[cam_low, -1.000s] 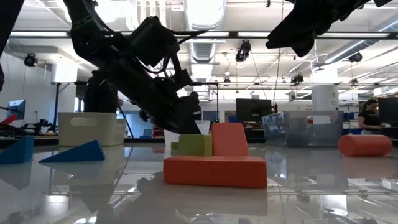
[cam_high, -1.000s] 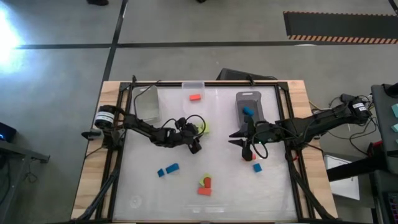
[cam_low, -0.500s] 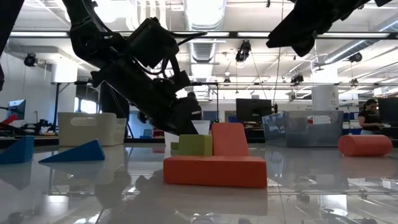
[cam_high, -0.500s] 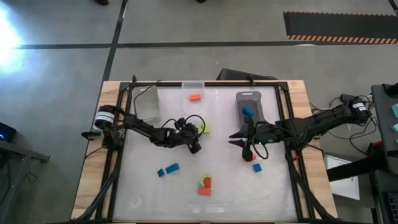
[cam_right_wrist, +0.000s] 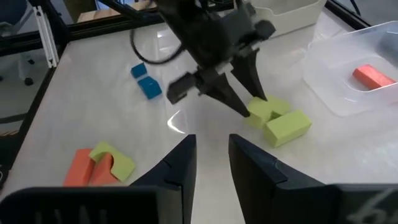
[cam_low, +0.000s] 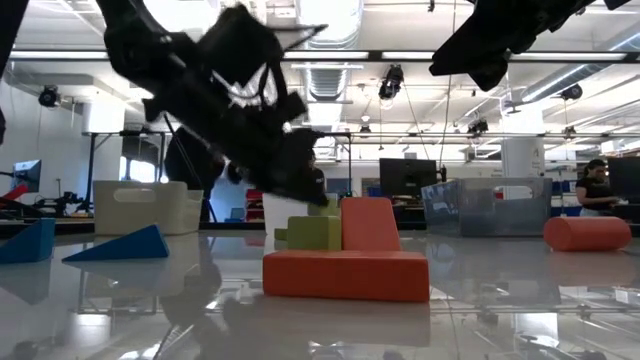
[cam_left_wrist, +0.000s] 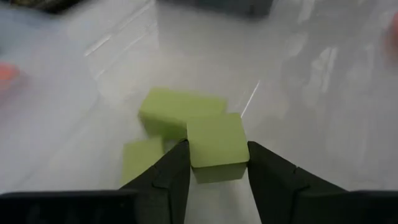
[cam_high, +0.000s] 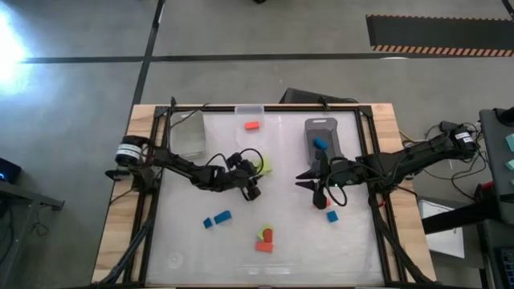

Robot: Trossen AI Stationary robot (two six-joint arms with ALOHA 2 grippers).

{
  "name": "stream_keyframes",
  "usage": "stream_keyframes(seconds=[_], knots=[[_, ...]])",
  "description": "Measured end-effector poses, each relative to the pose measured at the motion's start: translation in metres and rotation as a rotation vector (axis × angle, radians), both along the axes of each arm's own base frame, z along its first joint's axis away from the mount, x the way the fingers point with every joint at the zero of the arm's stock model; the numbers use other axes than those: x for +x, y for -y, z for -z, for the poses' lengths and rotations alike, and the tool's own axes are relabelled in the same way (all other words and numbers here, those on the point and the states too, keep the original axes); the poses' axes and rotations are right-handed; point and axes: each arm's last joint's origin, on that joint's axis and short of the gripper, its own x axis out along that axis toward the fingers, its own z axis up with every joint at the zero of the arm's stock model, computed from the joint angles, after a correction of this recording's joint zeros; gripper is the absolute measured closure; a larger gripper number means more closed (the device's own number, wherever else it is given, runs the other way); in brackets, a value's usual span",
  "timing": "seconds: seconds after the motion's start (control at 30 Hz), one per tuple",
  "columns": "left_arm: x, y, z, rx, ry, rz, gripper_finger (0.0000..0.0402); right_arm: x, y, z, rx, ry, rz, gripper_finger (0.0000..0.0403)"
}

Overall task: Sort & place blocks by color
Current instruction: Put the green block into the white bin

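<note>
My left gripper (cam_high: 256, 172) sits mid-table, shut on a lime green cube (cam_left_wrist: 215, 145). Two more green blocks (cam_left_wrist: 179, 111) lie on the table right behind it. The right wrist view shows the same gripper (cam_right_wrist: 249, 107) rising over the green group (cam_right_wrist: 273, 119). My right gripper (cam_high: 316, 188) is open and holds nothing, above the table right of centre, near an orange-red block (cam_high: 328, 204) and a blue block (cam_high: 332, 216). Two blue blocks (cam_high: 217, 218) and an orange-and-green cluster (cam_high: 263, 238) rest on the near half. My left gripper pinches the green cube (cam_left_wrist: 215, 145) between its two fingers (cam_left_wrist: 171, 177), one on each opposite side face. The fingers slant down at it from the table's left (cam_right_wrist: 239, 99). Whether the cube is lifted clear or still rests on the table I cannot tell.
A clear bin (cam_high: 249, 111) at the far edge holds an orange-red block (cam_high: 252, 125). A grey bin (cam_high: 324, 131) on the far right holds a blue block (cam_high: 320, 144). A cream bin (cam_high: 189, 133) stands far left. A black frame (cam_high: 157, 185) rims the table.
My left gripper has risen a little over the green blocks, and the low view shows it higher and blurred with motion. The right arm and the loose blocks have stayed where they were.
</note>
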Motion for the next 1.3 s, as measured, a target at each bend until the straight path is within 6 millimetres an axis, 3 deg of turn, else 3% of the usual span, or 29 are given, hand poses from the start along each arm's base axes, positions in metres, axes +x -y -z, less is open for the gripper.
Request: stream_keyframes(seconds=[0.27,0.47,0.63,0.97,1.3], knots=[[-0.019,0.002,-0.050,0.013,0.032,0.022,0.0276,-0.001,-0.002,0.000,0.010,-0.001,-0.005,0.0317],[-0.057,-0.010,-0.093,0.058,-0.016,-0.004,0.0275,-0.001,-0.004,0.000,0.011,0.003,-0.011,0.0320],[-0.095,-0.030,-0.117,0.078,-0.086,-0.098,0.0275,-0.001,-0.004,0.000,0.014,-0.001,-0.009,0.0315],[-0.160,-0.075,-0.125,0.068,-0.324,-0.383,0.0286,-0.001,-0.004,0.000,0.014,-0.004,-0.009,0.0323],[-0.183,-0.120,-0.105,-0.035,-0.510,-0.642,0.0288,-0.001,-0.004,0.000,0.008,-0.004,-0.012,0.0316]])
